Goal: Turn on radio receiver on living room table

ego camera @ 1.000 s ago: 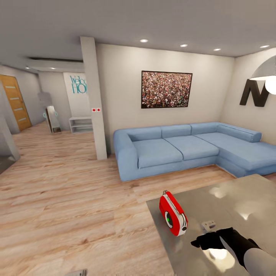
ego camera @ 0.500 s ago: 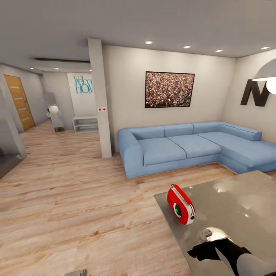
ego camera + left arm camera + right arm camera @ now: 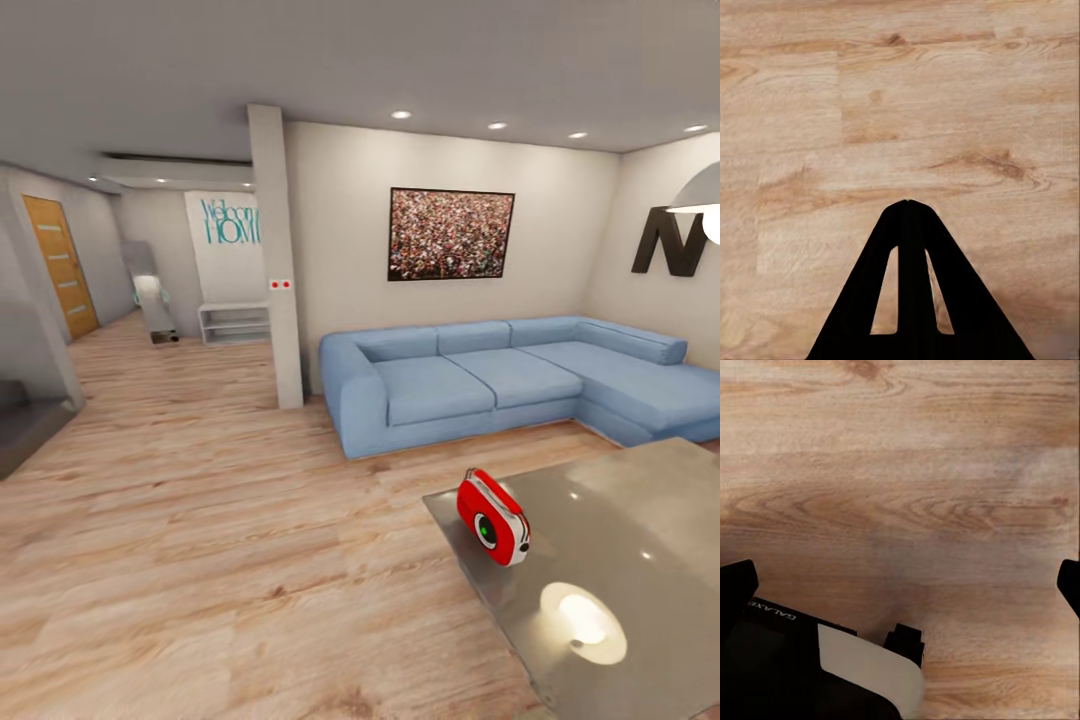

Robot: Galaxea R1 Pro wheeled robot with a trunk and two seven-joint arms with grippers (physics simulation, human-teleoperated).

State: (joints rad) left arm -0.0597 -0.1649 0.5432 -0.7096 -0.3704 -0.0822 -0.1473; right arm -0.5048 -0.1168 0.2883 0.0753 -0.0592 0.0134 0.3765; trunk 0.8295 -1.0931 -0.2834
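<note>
Right below the robot, the left wrist view looks straight down on wood floor [image 3: 900, 112], and there's the left gripper [image 3: 909, 206], its two black fingers [image 3: 881, 247] drawn together to a single tip with nothing between them. It hangs over bare planks, pointing down at the boards and touching none of them.

Over in the right wrist view, more of the same floor. The right gripper [image 3: 904, 574] stands wide apart here, one black fingertip [image 3: 739, 577] at one edge of the picture and the other at the opposite edge, nothing held in the gap. Part of the robot's own body, black and white, sits in the lower corner of that view.

Now the head view. At the lower right lies the desk [image 3: 640, 500], glossy grey-brown, with a bright lamp reflection [image 3: 585, 620] on its near part. The radio receiver [image 3: 493, 517] stands upright on the desk close to its left corner, red with white trim, thin handle on top, round black dial with a green centre facing the near left.

Past the desk, the blue L-shaped sofa [image 3: 470, 385] runs along the beige wall of the living room. Above it hangs the dark-framed crowd picture [image 3: 451, 234]. A white pillar [image 3: 277, 260] stands left of the sofa. Farther left, a hallway opens with a low white shelf [image 3: 236, 322] and a wooden door [image 3: 62, 265].
</note>
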